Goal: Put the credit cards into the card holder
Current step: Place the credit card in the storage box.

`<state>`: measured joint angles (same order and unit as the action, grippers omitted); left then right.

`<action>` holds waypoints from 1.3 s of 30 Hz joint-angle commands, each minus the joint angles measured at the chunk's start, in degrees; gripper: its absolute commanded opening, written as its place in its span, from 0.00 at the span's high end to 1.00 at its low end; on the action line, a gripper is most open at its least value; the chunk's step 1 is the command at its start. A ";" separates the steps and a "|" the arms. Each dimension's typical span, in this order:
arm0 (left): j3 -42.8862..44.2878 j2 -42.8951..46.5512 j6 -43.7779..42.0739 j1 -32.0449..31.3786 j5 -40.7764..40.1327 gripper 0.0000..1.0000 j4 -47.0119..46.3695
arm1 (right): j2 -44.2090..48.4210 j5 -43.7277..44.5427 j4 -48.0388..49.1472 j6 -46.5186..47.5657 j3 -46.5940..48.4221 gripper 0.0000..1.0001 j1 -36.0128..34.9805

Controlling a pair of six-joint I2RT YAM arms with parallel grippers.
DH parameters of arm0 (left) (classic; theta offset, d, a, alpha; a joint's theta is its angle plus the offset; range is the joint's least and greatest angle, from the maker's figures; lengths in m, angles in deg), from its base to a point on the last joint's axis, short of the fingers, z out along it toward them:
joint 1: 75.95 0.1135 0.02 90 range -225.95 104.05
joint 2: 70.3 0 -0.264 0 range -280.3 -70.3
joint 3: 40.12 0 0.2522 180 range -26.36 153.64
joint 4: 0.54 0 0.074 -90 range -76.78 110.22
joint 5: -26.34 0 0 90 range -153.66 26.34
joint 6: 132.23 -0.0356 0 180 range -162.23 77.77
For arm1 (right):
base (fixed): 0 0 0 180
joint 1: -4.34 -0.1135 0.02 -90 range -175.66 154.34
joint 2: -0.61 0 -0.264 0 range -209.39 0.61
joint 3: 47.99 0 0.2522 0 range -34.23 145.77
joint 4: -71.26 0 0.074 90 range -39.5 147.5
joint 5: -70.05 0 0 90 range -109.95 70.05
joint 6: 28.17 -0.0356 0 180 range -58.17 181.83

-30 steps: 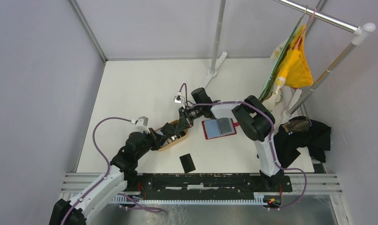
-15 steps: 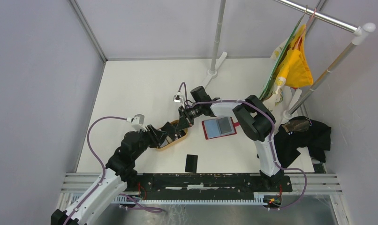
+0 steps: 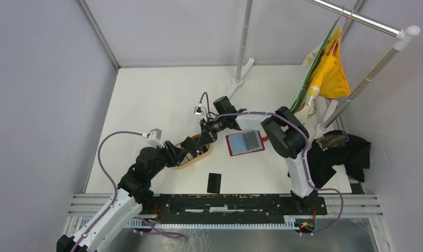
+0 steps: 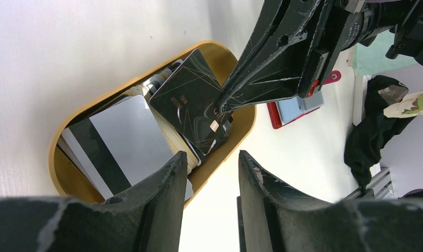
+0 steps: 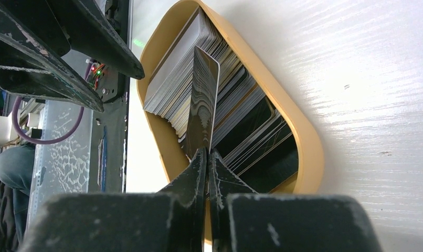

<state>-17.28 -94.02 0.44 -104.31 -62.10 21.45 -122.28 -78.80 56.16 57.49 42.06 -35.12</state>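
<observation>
1. Credit cards point(image 4: 120, 136) fill the wooden tray point(image 5: 309, 152); the right fingers point(image 5: 230, 189) are clenched on one black card point(image 5: 201, 100) there.
2. The left fingers point(image 4: 157, 210) hang released over the tray's rim.
3. The card holder point(image 3: 245, 143) lies open at the tray's 3 o'clock.

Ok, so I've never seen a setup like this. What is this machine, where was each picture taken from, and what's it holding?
These are two robot arms bolted to the near edge of a table, each ending in a two-finger gripper. One picture looks down from above. The other two come from a small camera on each wrist, so the dark shapes at the bottom are that arm's own fingers.

On the table sits an oval wooden tray full of credit cards. An open red card holder lies beside it, and a loose black card lies nearer the arms.

The right gripper pinches a dark card, tilted up on its edge in the tray. The left gripper is open, at the tray's rim.
</observation>
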 commanded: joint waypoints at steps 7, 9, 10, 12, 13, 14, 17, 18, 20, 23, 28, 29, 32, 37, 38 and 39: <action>4.10 0.51 2.74 0.04 1.69 0.52 -0.50 | 2.90 3.13 -2.15 3.74 0.48 0.90 0.63; 4.56 0.55 3.14 0.04 2.52 0.52 -0.58 | 3.07 2.91 -2.15 3.69 0.56 0.91 0.62; 4.76 0.58 3.34 0.06 2.97 0.52 -0.64 | 3.13 2.80 -2.11 3.71 0.55 0.92 0.66; 4.89 0.52 3.74 0.07 3.87 0.51 -0.72 | 3.10 2.53 -1.99 3.46 0.58 0.93 0.71; 4.98 0.52 3.95 -0.01 4.23 0.51 -0.69 | 3.05 2.24 -1.79 3.17 0.58 0.95 0.70; 4.98 0.40 4.11 0.04 4.64 0.51 -0.72 | 3.05 1.88 -1.64 2.97 0.58 0.96 0.72; 4.89 0.43 4.51 -0.02 5.47 0.49 -0.67 | 3.26 0.09 0.38 1.24 0.02 1.00 0.89; 4.89 0.43 4.41 0.05 5.73 0.48 -0.68 | 3.68 -0.05 0.90 0.55 -0.46 1.00 0.93; 5.02 0.55 4.07 0.00 6.10 0.46 -0.58 | 4.37 0.27 0.91 0.43 -0.79 1.00 1.01; 5.07 1.01 3.82 0.01 6.39 0.42 -0.50 | 5.01 2.13 -0.22 2.50 -0.21 0.99 1.02; 5.54 1.49 4.07 0.01 6.66 0.38 0.23 | 4.69 4.78 -4.00 6.28 1.24 0.97 1.01; 5.71 1.49 4.16 0.02 6.47 0.38 0.55 | 4.61 5.03 -4.54 6.63 1.43 0.97 1.00; 6.39 1.09 4.26 0.03 5.82 0.38 1.60 | 4.55 5.81 -5.14 7.27 1.64 0.96 0.99; 8.48 -0.28 3.52 -0.02 4.82 0.38 4.37 | 4.67 7.62 -6.90 8.70 2.50 0.85 0.97; 8.91 -0.41 3.43 0.05 4.78 0.39 4.93 | 4.76 7.98 -7.39 9.18 2.80 0.82 0.99; 9.34 -0.55 3.32 -0.01 4.77 0.38 5.36 | 4.90 8.26 -7.80 9.48 2.96 0.81 1.02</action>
<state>-11.79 -94.04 3.09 -104.31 -57.16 25.47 -119.74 -74.65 50.06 63.46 42.61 -34.42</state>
